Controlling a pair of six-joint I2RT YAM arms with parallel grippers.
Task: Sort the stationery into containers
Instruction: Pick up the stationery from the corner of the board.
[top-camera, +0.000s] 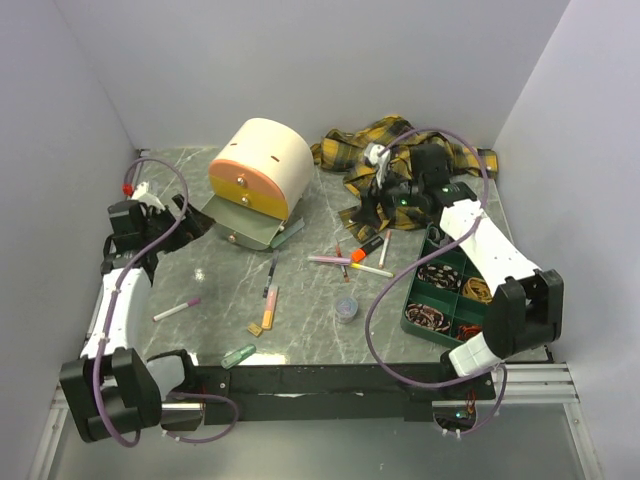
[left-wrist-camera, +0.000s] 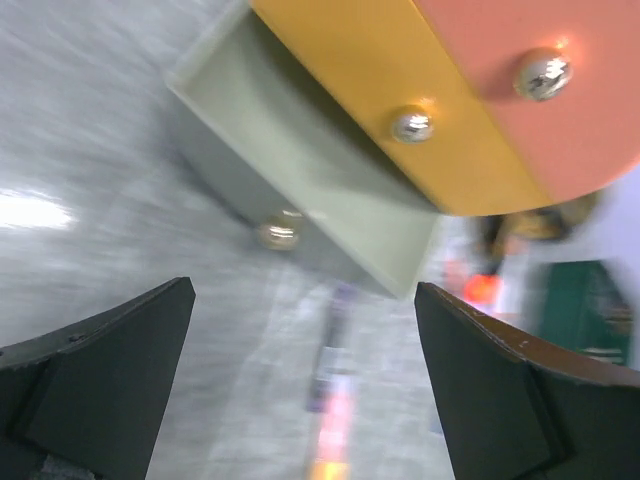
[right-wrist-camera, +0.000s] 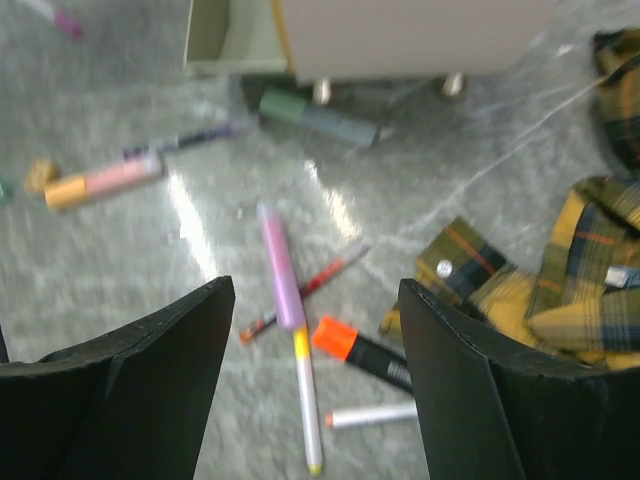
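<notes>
Far left, your left gripper (top-camera: 190, 222) hovered above the table (top-camera: 310, 335), aimed at the drawer box (top-camera: 265, 160). In the left wrist view its fingers (left-wrist-camera: 100, 385) were spread wide, with nothing between them. Near that arm lay a white marker with a pink tip (top-camera: 177, 308), and closer to the front edge a pale green clip (top-camera: 238, 355).

The cream drum-shaped box stood at the back left. Its bottom drawer (left-wrist-camera: 320, 200) was pulled out, and what showed of the inside held nothing. An orange-and-pink pen (top-camera: 269, 306) lay in front of the box, with a thin dark pen (top-camera: 273, 268) just behind it. The small grey pot (top-camera: 346, 308) sat near the table's middle.

Behind that, more stationery lay loose on the table: a purple-and-yellow highlighter (right-wrist-camera: 285, 290) crossing a thin red pencil (right-wrist-camera: 330, 272), with a black marker with an orange cap (right-wrist-camera: 360, 350) and a white pen (right-wrist-camera: 372, 414) beside them. Your right gripper (top-camera: 368, 218) hung over this cluster, and in the right wrist view its fingers (right-wrist-camera: 130, 380) were also spread apart, gripping nothing. A grey-green marker (right-wrist-camera: 320, 118) lay against the foot of the box.

The plaid shirt (top-camera: 400, 145) lay crumpled at the back right. The dark green tray (top-camera: 410, 318) sat at the right edge, with coiled rubber bands (top-camera: 438, 275) in its compartments.
</notes>
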